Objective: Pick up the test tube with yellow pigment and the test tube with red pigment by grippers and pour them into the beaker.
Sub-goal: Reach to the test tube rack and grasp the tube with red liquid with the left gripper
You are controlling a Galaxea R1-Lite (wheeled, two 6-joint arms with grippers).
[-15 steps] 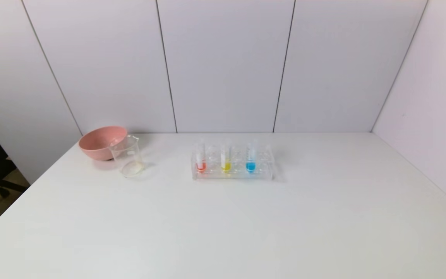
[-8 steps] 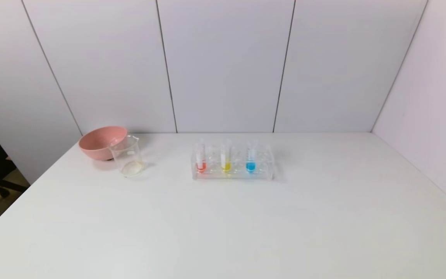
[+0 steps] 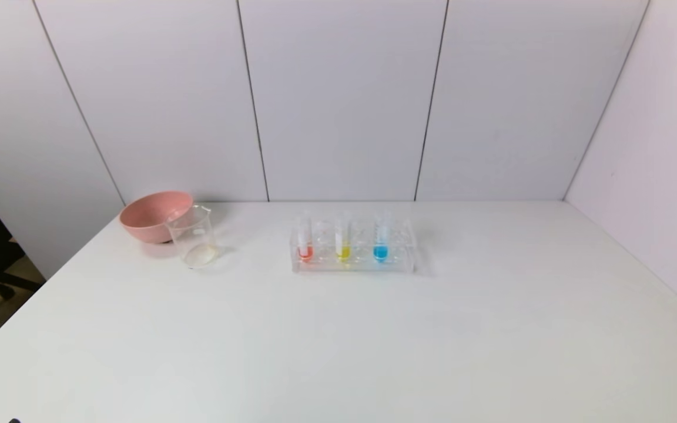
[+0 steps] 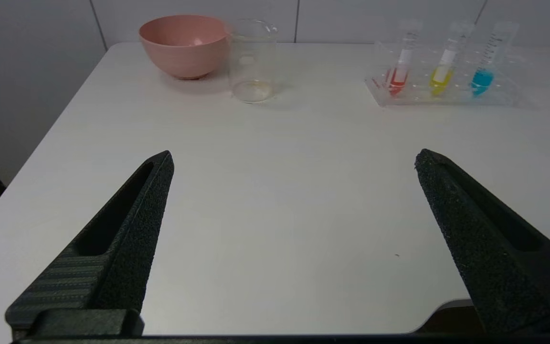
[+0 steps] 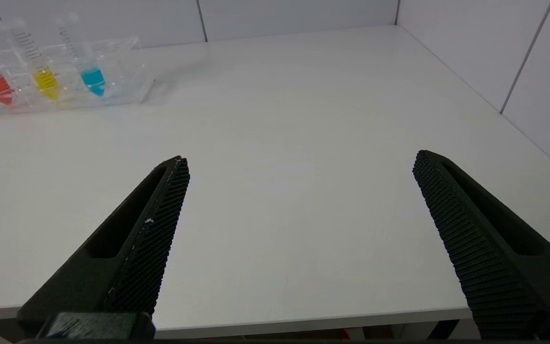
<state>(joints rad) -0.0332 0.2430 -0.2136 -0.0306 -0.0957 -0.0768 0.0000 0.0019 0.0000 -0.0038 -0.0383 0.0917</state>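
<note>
White wall panels are backing a white tabletop [image 3: 338,341]. Near the far edge, a clear rack [image 3: 353,261] is holding three upright tubes: the test tube with red pigment [image 3: 305,241] on the left, the test tube with yellow pigment [image 3: 343,239] in the middle, a blue-tipped tube [image 3: 381,239] on the right. Each is showing a white graduated band. Left of the rack, the beaker [image 3: 193,236] is standing just in front of a pink bowl [image 3: 153,215]. The left gripper [image 4: 294,160] and right gripper [image 5: 299,160] are hovering at the near edge, fingers spread wide, holding nothing.
</note>
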